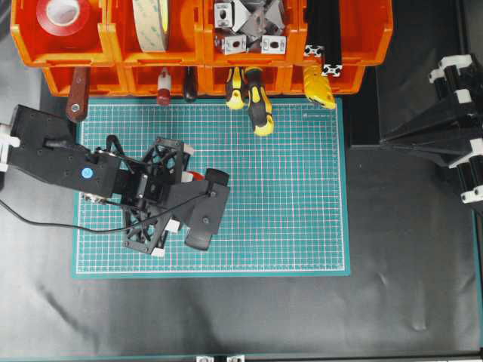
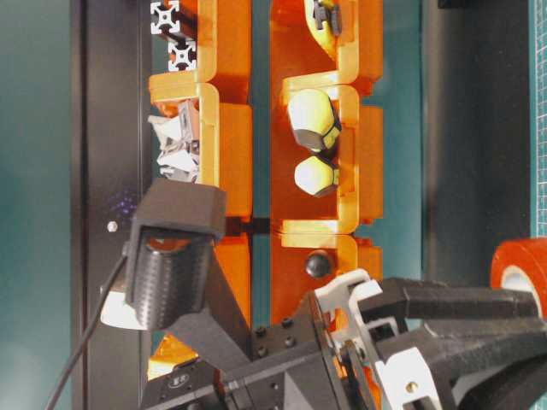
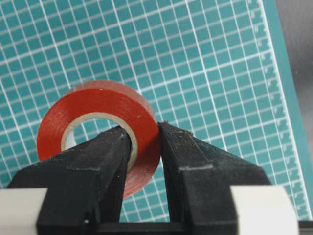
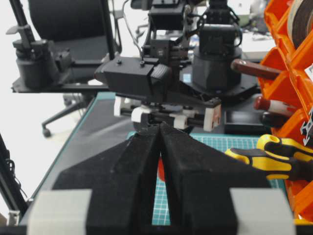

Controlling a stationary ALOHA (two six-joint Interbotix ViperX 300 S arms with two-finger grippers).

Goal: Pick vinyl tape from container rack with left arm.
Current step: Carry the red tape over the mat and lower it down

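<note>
Open mat (image 1: 302, 211) right of left pincer (image 1: 198, 175); rack (image 1: 204, 45) blocks beyond.

Left arm (image 1: 60, 154) over green cutting mat (image 1: 287, 211) — red vinyl tape (image 1: 195, 176) glimpsed at left gripper (image 1: 198, 178); container rack (image 1: 204, 45) along top edge.

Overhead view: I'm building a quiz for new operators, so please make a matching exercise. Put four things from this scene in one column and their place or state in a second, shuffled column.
Things:
1. small red tape roll
2. cream tape roll
3. yellow-and-black screwdrivers
4. right gripper

Place or state:
A. on edge in the upper tier of the orange rack
B. shut, holding nothing
C. pinched by the left gripper over the green mat
D. handles sticking out of the rack's lower tier

Pairs: 1-C, 2-A, 3-D, 4-B
</note>
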